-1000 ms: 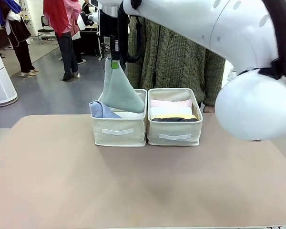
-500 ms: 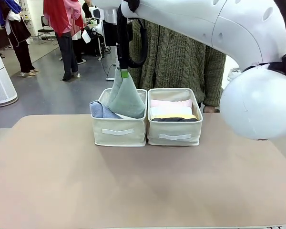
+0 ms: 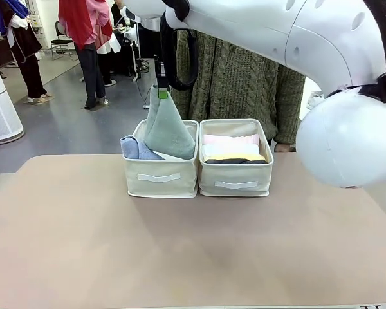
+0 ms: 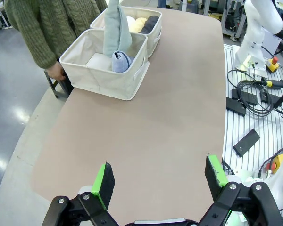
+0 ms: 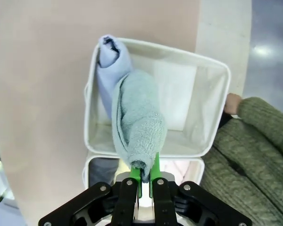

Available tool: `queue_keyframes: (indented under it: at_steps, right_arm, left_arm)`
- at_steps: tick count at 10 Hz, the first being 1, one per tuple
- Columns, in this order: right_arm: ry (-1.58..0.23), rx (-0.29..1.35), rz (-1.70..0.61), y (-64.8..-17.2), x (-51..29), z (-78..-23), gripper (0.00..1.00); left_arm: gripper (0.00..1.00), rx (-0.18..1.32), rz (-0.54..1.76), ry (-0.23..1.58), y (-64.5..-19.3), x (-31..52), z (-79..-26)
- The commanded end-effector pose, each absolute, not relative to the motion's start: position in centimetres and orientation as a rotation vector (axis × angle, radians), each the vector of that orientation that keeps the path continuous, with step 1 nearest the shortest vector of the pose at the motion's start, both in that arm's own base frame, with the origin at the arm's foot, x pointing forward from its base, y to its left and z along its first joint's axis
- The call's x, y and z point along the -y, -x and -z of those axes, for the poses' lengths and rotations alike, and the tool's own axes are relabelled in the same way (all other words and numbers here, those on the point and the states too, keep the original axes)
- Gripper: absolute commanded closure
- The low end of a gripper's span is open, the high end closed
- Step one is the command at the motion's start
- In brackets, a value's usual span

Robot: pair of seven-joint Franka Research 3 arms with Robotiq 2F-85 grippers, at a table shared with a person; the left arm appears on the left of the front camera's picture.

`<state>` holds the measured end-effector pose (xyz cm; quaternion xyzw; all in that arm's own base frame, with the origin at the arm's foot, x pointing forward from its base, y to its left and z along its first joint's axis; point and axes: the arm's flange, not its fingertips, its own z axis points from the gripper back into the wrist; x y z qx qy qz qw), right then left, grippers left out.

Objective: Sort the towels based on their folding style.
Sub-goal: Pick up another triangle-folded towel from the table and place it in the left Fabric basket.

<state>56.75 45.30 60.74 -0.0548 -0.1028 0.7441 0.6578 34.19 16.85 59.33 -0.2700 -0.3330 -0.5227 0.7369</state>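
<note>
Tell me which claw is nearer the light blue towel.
Right. The right claw hangs just above the bin where the light blue towel lies, shut on the grey-green towel. The left claw stands open far across the table from that bin.

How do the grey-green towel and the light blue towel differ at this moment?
The grey-green towel hangs upright, its tip pinched in the right tool; the light blue towel lies free in the left bin. The grey-green towel rises well above the bin's rim; the light blue one barely clears it. The grey-green towel looks larger. Both are at the same bin.
</note>
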Motion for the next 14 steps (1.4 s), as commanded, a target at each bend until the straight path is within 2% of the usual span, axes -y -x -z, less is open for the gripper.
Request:
queue_keyframes:
  at_steps: [1,4,7,8,14]
  right_arm:
    - [0.152,0.267,-1.621,-57.1,-44.4,-59.2,0.91]
    - [0.145,0.239,-1.623,-58.9,-44.3,-57.5,0.91]
    - [-0.127,0.22,-1.834,-59.8,-45.1,-54.8,0.91]
    - [-0.156,0.219,-1.856,-60.1,-45.1,-54.0,0.91]
    - [-0.097,0.202,-1.898,-60.9,-44.9,-52.5,0.91]
  left_arm:
    - [0.0,0.761,1.159,0.583,-34.1,-16.8,-59.0]
    - [0.0,0.761,1.159,0.583,-34.1,-16.8,-59.0]
    - [0.0,0.761,1.159,0.583,-34.1,-16.8,-59.0]
    - [0.0,0.761,1.159,0.583,-34.1,-16.8,-59.0]
    - [0.0,0.761,1.159,0.583,-34.1,-16.8,-59.0]
